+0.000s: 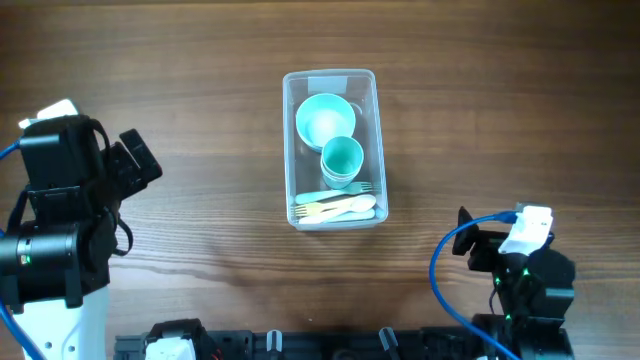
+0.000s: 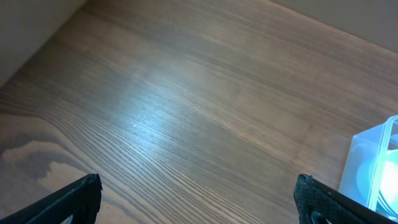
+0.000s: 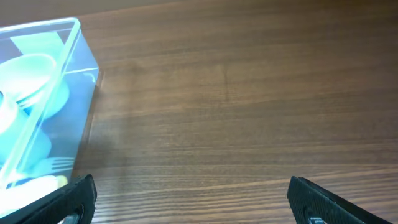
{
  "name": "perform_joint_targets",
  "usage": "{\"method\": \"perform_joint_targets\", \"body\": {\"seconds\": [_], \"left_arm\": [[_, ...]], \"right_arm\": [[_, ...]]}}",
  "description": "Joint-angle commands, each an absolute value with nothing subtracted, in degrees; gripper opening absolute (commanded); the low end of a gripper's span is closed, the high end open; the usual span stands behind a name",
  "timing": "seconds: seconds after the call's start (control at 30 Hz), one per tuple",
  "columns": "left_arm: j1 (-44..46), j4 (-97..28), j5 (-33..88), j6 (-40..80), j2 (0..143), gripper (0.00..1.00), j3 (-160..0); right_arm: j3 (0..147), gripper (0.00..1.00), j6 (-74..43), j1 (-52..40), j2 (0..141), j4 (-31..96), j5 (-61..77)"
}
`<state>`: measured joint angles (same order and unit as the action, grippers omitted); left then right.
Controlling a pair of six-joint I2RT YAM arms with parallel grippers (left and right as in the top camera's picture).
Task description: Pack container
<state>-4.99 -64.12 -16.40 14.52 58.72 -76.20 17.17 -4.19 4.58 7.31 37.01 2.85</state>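
The clear plastic container [image 1: 373, 150] stands upright at the table's centre. Inside it are a teal bowl [image 1: 325, 118], a teal cup [image 1: 341, 160] and pale forks and spoons [image 1: 335, 207] at its near end. Its corner shows at the right edge of the left wrist view [image 2: 373, 168] and at the left of the right wrist view [image 3: 68, 87]. My left gripper [image 2: 198, 193] is open and empty at the left, well away from the container. My right gripper [image 3: 193, 196] is open and empty at the front right, over bare table.
The wooden table [image 1: 200, 100] surrounds the container on all sides. The left arm's body [image 1: 60, 220] stands at the left edge and the right arm's base [image 1: 520, 270] with a blue cable at the front right.
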Motion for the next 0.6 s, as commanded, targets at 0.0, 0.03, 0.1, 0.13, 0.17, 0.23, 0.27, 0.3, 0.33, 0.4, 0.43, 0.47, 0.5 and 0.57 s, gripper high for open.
{"method": "perform_joint_targets", "body": {"seconds": [0.0, 0.03, 0.1, 0.13, 0.17, 0.23, 0.27, 0.3, 0.33, 0.4, 0.43, 0.47, 0.5, 0.57], "left_arm": [[-5.4, -63.9, -15.9, 15.5, 58.7, 1.00, -76.8], [-5.4, -63.9, -15.9, 15.5, 58.7, 1.00, -76.8], [-5.4, -63.9, -15.9, 15.5, 58.7, 1.00, -76.8], [-5.4, -63.9, -15.9, 15.5, 58.7, 1.00, -76.8], [-5.4, -63.9, -15.9, 15.5, 58.7, 1.00, -76.8], [-5.4, -63.9, -15.9, 15.5, 58.7, 1.00, -76.8], [-5.4, -63.9, -15.9, 15.5, 58.7, 1.00, -76.8], [-5.4, -63.9, -15.9, 15.5, 58.7, 1.00, -76.8], [-5.4, -63.9, -15.9, 15.5, 58.7, 1.00, -76.8], [-5.4, -63.9, -15.9, 15.5, 58.7, 1.00, -76.8], [-5.4, -63.9, -15.9, 15.5, 58.7, 1.00, -76.8], [-5.4, -63.9, -15.9, 15.5, 58.7, 1.00, -76.8], [-5.4, -63.9, -15.9, 15.5, 58.7, 1.00, -76.8], [-5.4, -64.0, -15.9, 15.5, 58.7, 1.00, -76.8]], "right_arm": [[13.0, 1.00, -3.6, 4.4, 3.0, 36.6, 4.5], [11.9, 1.00, -3.7, 4.4, 2.1, 36.6, 4.6], [9.5, 1.00, -3.6, 4.4, 0.6, 36.7, 4.6], [9.1, 1.00, -3.6, 4.4, 0.2, 36.6, 4.5], [9.1, 1.00, -3.6, 4.4, 0.2, 36.0, 4.5], [9.1, 1.00, -3.6, 4.3, 0.2, 35.6, 4.5], [9.1, 1.00, -3.6, 4.3, 0.2, 35.6, 4.5], [9.1, 1.00, -3.6, 4.3, 0.2, 35.6, 4.5], [9.1, 1.00, -3.6, 4.3, 0.2, 35.6, 4.5], [9.1, 1.00, -3.6, 4.3, 0.2, 35.6, 4.5], [9.1, 1.00, -3.6, 4.3, 0.2, 35.6, 4.5], [9.1, 1.00, -3.6, 4.3, 0.2, 35.6, 4.5], [9.1, 1.00, -3.6, 4.3, 0.2, 35.6, 4.5], [9.1, 1.00, -3.6, 4.3, 0.2, 35.6, 4.5]]}}
